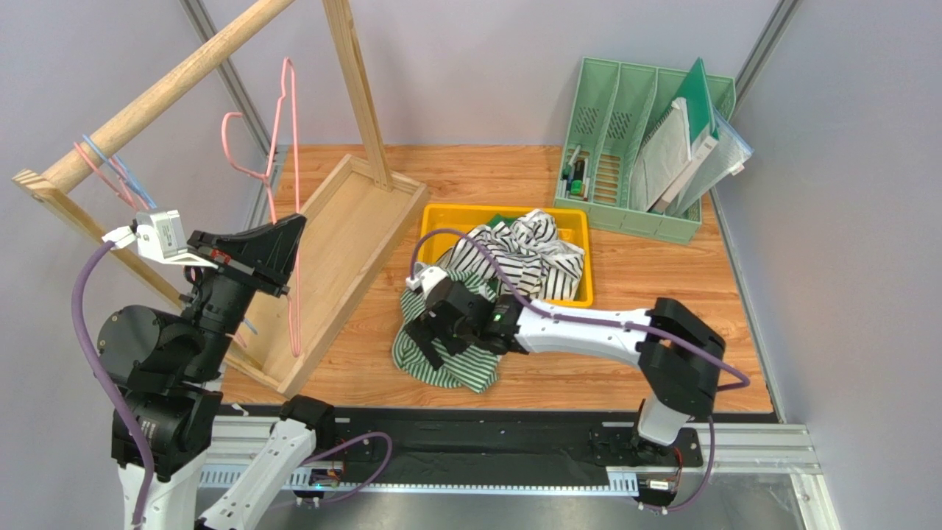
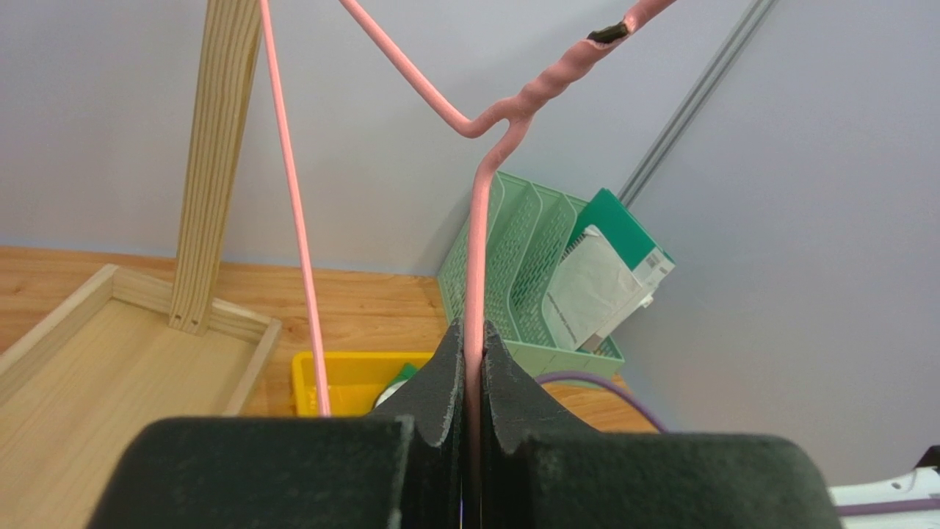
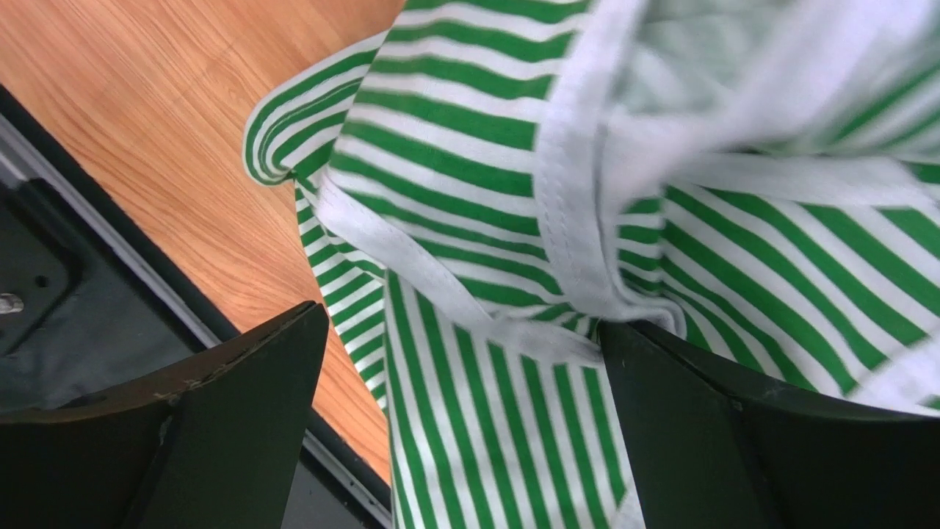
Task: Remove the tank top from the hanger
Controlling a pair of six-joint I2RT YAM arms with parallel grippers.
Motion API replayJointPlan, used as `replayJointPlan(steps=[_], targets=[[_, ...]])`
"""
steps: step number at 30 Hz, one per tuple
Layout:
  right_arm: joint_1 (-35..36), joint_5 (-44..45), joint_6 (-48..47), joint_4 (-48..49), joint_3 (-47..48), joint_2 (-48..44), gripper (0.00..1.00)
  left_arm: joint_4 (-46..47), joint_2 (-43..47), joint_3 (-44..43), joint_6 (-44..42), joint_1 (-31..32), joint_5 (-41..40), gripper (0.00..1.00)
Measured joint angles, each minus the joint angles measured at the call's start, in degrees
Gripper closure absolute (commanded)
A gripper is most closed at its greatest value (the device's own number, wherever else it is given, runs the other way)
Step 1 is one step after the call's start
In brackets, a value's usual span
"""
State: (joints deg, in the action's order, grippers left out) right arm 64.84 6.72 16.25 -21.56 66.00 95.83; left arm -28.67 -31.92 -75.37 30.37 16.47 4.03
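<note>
Figure: grasp stage of tank-top removal. The left gripper (image 2: 472, 342), raised beside the wooden rack (image 1: 359, 77), is clamped on one wire of the pink hanger (image 2: 478, 220), which carries no cloth. The green-striped tank top (image 1: 459, 370) lies crumpled on the table (image 1: 663, 276), just in front of the yellow bin (image 1: 442, 212). The right gripper (image 1: 437, 331) sits low over it with fingers (image 3: 221, 441) spread wide; the cloth fills the gap between them, but nothing is pinched.

The garment appears free of the hanger, so the removal itself looks done. To finish well, the right gripper should close on the cloth, while the left grip keeps the hanger away from the cloth.

Count: one tank top, one held hanger, one yellow bin, one green file tray (image 1: 597, 99), one wooden rack, two arms. The black-and-white striped clothing (image 1: 542, 260) in the bin cannot be counted.
</note>
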Motion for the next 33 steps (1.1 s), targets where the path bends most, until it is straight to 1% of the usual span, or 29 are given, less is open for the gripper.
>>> replayJointPlan(steps=[6,12,16,19,20,22,23,25,26,28,29,30,33], targets=[[5.27,6.97,-3.30,-0.17,3.65,7.26,0.00,-0.48,0.22,0.00,0.24,0.00,0.20,1.00],[6.82,11.93,-4.52,-0.44,5.73,11.69,0.00,-1.07,0.94,0.00,0.39,0.00,0.20,1.00],[7.06,14.88,-4.55,-1.16,8.11,16.04,0.05,-1.31,1.49,0.00,0.42,0.00,0.20,1.00],[7.23,15.78,-4.37,-1.31,9.64,17.46,0.17,-1.42,1.60,0.00,0.44,0.00,0.20,1.00],[7.39,15.91,-4.33,-1.31,9.99,17.81,0.25,-1.51,1.60,0.00,0.44,0.00,0.20,1.00],[7.50,16.22,-4.44,-1.38,10.51,18.27,0.34,-1.75,1.62,0.00,0.44,0.00,0.20,1.00],[7.61,16.46,-4.31,-1.29,10.58,18.43,0.46,-1.88,1.64,0.00,0.44,0.00,0.20,1.00],[7.93,16.92,-4.52,-1.33,10.58,18.47,0.64,-2.05,1.73,0.00,0.44,0.00,0.17,1.00],[8.04,17.09,-4.81,-1.40,10.58,18.47,0.79,-2.14,1.79,0.00,0.44,0.00,0.17,1.00],[8.35,17.44,-5.29,-1.57,10.64,18.56,0.89,-2.32,2.01,0.00,0.44,0.00,0.13,1.00],[8.52,17.59,-5.33,-1.77,10.86,18.62,0.98,-2.43,2.16,0.00,0.44,0.00,0.13,1.00],[8.68,17.73,-5.44,-1.84,11.15,18.64,1.00,-2.47,2.29,0.00,0.44,0.00,0.11,1.00],[9.20,17.57,-5.62,-2.03,12.59,18.64,1.00,-2.45,2.60,0.00,0.44,0.00,-0.02,1.00]])
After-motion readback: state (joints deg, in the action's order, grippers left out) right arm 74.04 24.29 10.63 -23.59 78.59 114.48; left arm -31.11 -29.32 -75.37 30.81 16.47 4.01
